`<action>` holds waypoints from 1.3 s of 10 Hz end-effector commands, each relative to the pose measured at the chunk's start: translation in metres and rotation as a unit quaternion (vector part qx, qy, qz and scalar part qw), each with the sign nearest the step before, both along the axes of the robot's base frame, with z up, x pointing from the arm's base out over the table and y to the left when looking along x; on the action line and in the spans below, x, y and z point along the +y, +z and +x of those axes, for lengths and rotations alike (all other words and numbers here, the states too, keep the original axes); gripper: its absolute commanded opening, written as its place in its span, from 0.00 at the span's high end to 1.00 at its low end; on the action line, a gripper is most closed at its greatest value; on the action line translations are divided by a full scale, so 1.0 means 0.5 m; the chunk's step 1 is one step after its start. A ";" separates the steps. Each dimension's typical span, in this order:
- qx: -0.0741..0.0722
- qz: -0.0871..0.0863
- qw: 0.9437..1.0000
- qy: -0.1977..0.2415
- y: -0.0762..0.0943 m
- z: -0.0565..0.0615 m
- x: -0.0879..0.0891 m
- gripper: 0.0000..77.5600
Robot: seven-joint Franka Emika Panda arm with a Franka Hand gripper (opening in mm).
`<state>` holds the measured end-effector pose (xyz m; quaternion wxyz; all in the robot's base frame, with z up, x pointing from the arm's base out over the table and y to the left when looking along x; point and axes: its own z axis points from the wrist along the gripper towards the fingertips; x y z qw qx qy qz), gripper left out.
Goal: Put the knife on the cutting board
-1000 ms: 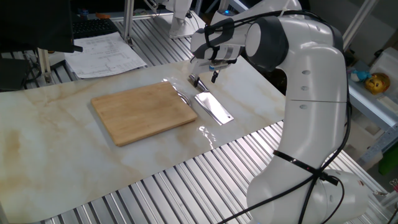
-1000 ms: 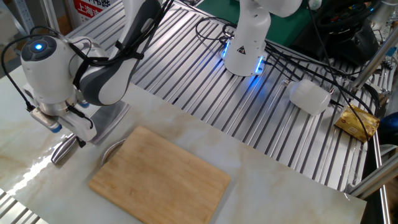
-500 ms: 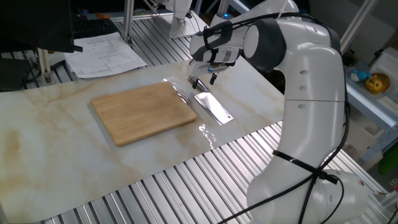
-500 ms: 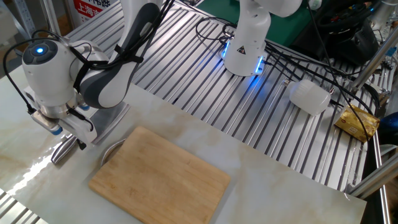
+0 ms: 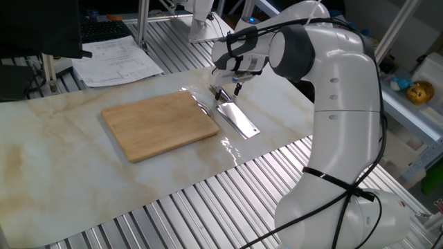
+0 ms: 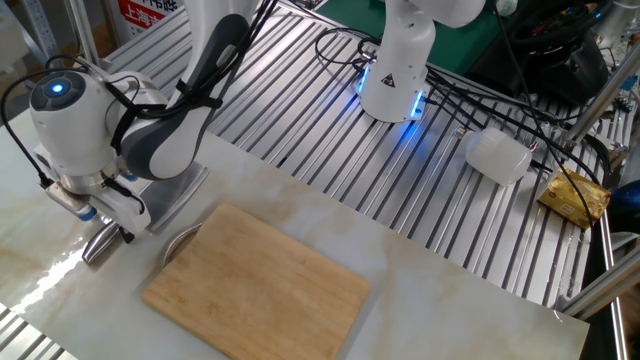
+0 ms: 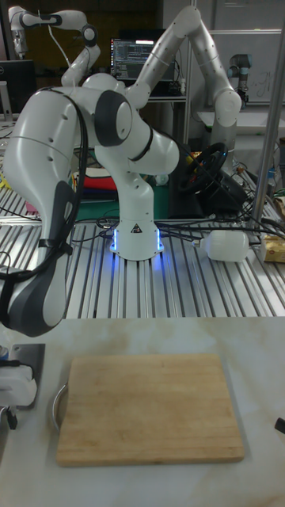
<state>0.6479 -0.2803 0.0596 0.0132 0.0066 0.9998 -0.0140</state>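
the jaws (image 5: 225,90) are lowering, still spread, astride the knife (image 5: 234,115) handle. the knife is lying between them, awaiting 1 grasp.

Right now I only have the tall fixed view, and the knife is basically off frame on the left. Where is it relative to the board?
Observer: The knife lies flat on the table, just off the cutting board, along the short edge that has the metal loop. No part of it is on the board.
Operator: Gripper?
Observer: The gripper is low over the knife's handle end. Its fingers look apart, one on each side of the handle.
Operator: Which way is the blade?
Observer: It points away from the gripper, running roughly parallel to that board edge.
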 end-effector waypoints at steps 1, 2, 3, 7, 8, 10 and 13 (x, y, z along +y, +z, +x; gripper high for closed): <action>0.000 -0.001 1.000 0.000 0.004 0.000 0.000 0.00; 0.000 -0.002 1.000 -0.001 0.004 -0.001 0.001 0.00; 0.001 -0.004 1.000 -0.002 0.004 -0.002 0.002 0.00; 0.001 -0.005 1.000 -0.005 0.001 -0.015 0.003 0.00; 0.001 -0.005 1.000 -0.005 0.000 -0.017 0.003 0.00; 0.001 -0.006 1.000 -0.004 -0.001 -0.017 0.003 0.00; 0.001 -0.007 1.000 -0.005 -0.004 -0.020 0.003 0.00</action>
